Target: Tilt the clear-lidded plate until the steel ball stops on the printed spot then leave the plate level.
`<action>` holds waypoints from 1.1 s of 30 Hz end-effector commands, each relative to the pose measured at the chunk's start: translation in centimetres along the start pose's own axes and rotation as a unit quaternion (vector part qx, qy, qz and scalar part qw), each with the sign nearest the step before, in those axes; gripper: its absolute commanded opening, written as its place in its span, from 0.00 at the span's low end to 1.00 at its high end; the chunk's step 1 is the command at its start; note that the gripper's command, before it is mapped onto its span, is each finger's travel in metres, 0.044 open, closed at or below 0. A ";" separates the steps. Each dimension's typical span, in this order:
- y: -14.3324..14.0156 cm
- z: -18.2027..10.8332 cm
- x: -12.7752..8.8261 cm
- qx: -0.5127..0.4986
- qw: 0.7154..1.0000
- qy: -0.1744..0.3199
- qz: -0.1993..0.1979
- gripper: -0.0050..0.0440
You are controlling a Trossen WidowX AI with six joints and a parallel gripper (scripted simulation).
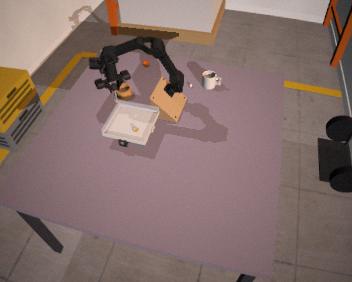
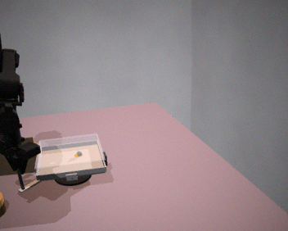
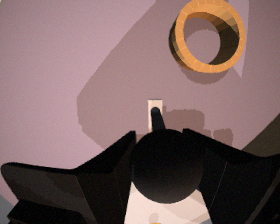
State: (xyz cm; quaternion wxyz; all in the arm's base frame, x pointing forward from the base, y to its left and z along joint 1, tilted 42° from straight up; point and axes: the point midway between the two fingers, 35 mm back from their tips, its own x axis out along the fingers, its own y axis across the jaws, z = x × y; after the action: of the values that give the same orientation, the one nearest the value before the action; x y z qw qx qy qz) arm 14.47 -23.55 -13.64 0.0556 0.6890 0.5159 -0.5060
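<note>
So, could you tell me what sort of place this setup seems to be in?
Probably a workshop or warehouse floor: yellow line markings run across the concrete, orange steel posts and a yellow cabinet stand around the table.

The arm (image 1: 150,47) is matte black all over, built of chunky rounded links with thicker, blocky joints. It rises from a tan, wood-coloured base board (image 1: 162,95). The gripper (image 3: 153,118) is black too: broad angular side housings flank a smooth, round dark dome in the wrist view, with the slim black post of the plate's handle beyond it
</note>
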 end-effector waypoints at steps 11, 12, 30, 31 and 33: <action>0.0 0.0 0.2 0.003 1.000 0.005 0.000 0.41; 0.0 0.0 0.2 0.003 1.000 0.005 0.000 0.41; -0.1 -0.1 0.0 0.003 1.000 0.005 -0.001 0.41; -0.1 -0.1 0.0 0.003 1.000 0.005 -0.001 0.41; -0.1 -0.1 0.0 0.003 1.000 0.005 -0.001 0.41</action>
State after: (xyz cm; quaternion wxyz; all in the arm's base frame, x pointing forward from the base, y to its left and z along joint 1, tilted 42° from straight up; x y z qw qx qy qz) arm 14.43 -23.50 -13.78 0.0546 0.6897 0.5161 -0.5050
